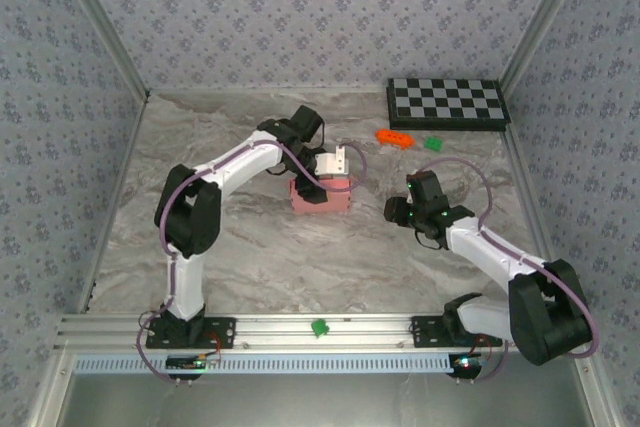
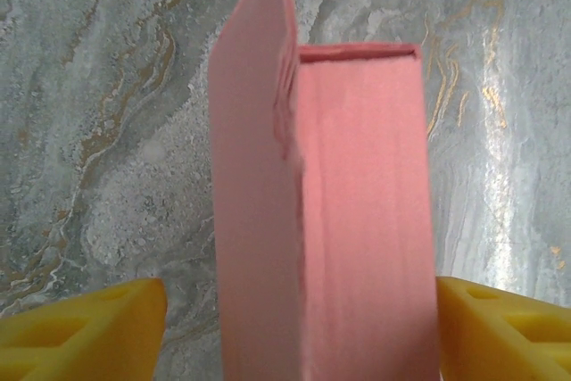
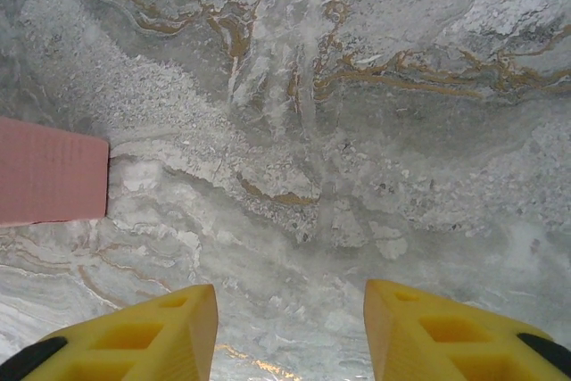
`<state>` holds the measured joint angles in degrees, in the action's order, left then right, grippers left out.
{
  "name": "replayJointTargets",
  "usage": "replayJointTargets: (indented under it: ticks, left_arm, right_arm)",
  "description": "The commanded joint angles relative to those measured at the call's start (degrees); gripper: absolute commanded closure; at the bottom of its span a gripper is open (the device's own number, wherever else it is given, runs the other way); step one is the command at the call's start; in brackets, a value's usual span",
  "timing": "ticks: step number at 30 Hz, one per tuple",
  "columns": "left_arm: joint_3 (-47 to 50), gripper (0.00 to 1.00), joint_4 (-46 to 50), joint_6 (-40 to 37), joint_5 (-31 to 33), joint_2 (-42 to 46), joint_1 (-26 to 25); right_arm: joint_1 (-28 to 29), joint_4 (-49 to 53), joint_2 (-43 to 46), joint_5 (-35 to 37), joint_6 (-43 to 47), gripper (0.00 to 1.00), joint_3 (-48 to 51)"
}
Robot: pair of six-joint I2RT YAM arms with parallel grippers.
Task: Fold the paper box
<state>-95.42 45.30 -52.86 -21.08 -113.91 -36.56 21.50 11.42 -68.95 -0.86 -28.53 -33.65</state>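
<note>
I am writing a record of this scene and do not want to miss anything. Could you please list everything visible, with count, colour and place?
paper box: one, salmon pink, middle of the table
checkerboard: one, black and white, far right corner
orange piece: one, orange, just in front of the checkerboard
green piece: one, green, right of the orange piece
second green piece: one, green, on the near rail between the arm bases
table: one, grey marble pattern
left tool: one, yellow fingers, open, one on each side of the paper box
right tool: one, yellow fingers, open, over bare table right of the box
</note>
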Motion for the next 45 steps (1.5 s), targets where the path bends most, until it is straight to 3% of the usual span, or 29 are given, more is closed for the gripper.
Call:
replayJointTargets:
  ticks: [1, 7, 13, 15, 20, 26, 31, 45]
  left_arm:
    - [0.3, 0.22, 0.3, 2.8, 0.8, 6.1, -1.2]
    - [6.4, 0.19, -6.9, 10.1, 4.5, 14.7, -1.8]
    - [13.2, 0.21, -18.0, 29.3, 18.7, 22.6, 0.3]
    - [14.4, 0.24, -17.8, 36.3, 23.3, 24.7, 1.7]
    - [17.5, 0.17, -13.9, 49.6, 31.6, 29.4, 3.9]
    - [25.1, 0.16, -13.6, 59.9, 17.3, 34.9, 9.8]
    - [29.1, 0.19, -14.5, 59.1, 8.4, 34.6, 11.2]
    - [31.9, 0.31, -18.3, 56.8, -0.7, 28.5, 11.2]
  right_arm:
    - [-0.4, 2.1, 2.1, -1.0, 3.1, 0.48, -2.0]
    - [-0.9, 5.5, 2.1, -4.0, 9.1, 0.41, -6.4]
    - [-1.2, 10.0, 0.0, -8.1, 14.3, 0.41, -12.9]
    - [-1.2, 11.1, -1.2, -10.2, 15.9, 0.41, -15.3]
    - [-1.2, 13.1, -4.5, -13.6, 18.6, 0.41, -20.7]
    - [-0.4, 16.0, -10.9, -17.4, 21.2, 0.43, -26.8]
    - [1.7, 16.7, -14.8, -18.7, 22.4, 0.46, -29.6]
    - [2.6, 14.5, -19.6, -20.6, 22.4, 0.52, -31.4]
